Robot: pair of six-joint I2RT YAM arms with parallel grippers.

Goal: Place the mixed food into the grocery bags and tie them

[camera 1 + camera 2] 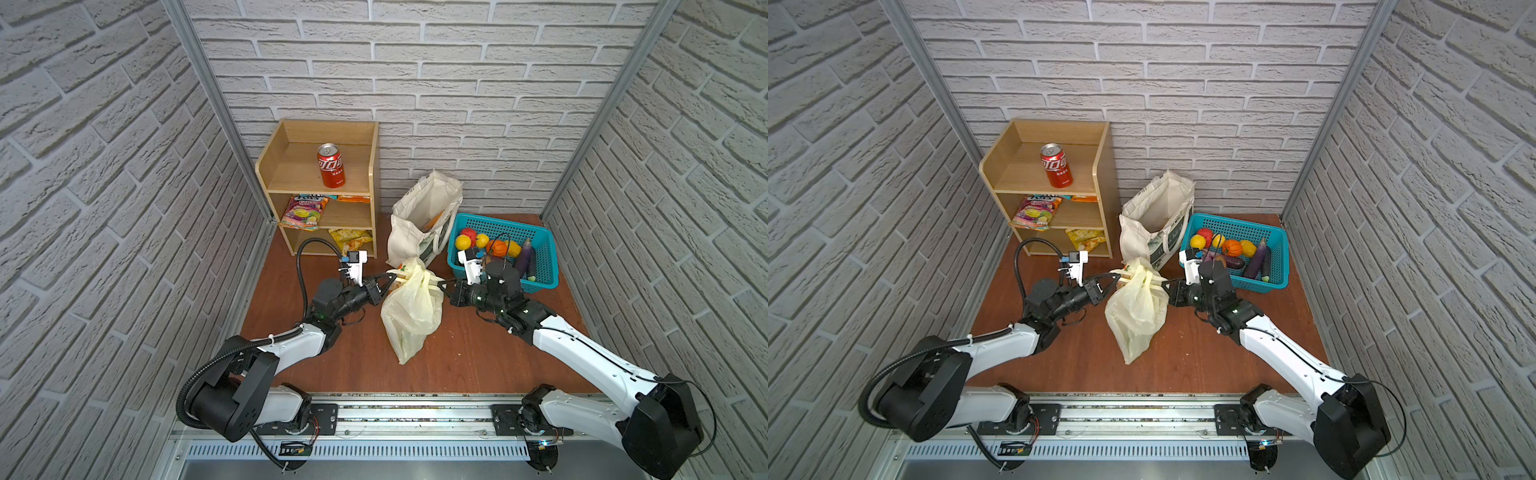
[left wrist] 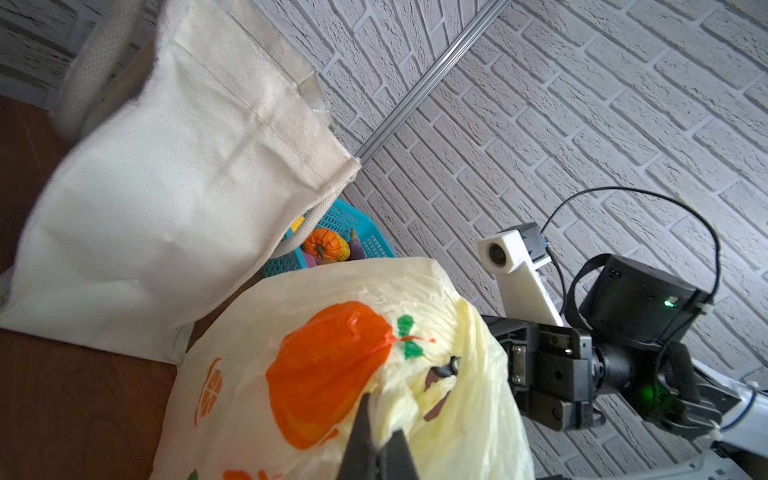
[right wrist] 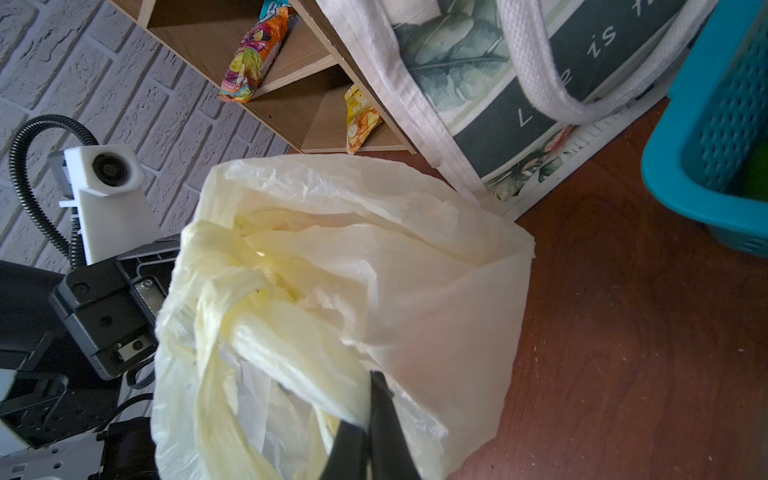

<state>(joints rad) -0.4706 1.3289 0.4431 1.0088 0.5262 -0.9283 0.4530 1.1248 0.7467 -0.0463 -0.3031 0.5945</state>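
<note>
Your left pincer [image 1: 392,274] is clenched on the pale-yellow film at the top of the plastic bag [image 1: 411,316], and the left wrist view shows its black fingertips [image 2: 361,419] pinching a gathered fold beside the orange fruit print. Your right pincer [image 1: 441,284] comes in from the opposite side and is also clamped on the plastic bag [image 3: 415,270], its tips closed on a twisted handle strand (the right wrist view shows the strands crossing over one another near the bag's mouth). The bag lies slumped near the middle of the worktop [image 1: 478,353], its bottom pointing toward the near edge, and the film hides what is inside. Just behind it, the canvas tote [image 1: 405,245] stands upright with its mouth open toward the far edge, between the wooden shelf unit [image 1: 299,174] in the far left corner and the turquoise basket [image 1: 542,262] of toy fruit and vegetables in the far right corner. A red cola can [image 1: 331,165] stands upright on the unit's top shelf, with snack packets [image 1: 304,212] on the shelves below.
</note>
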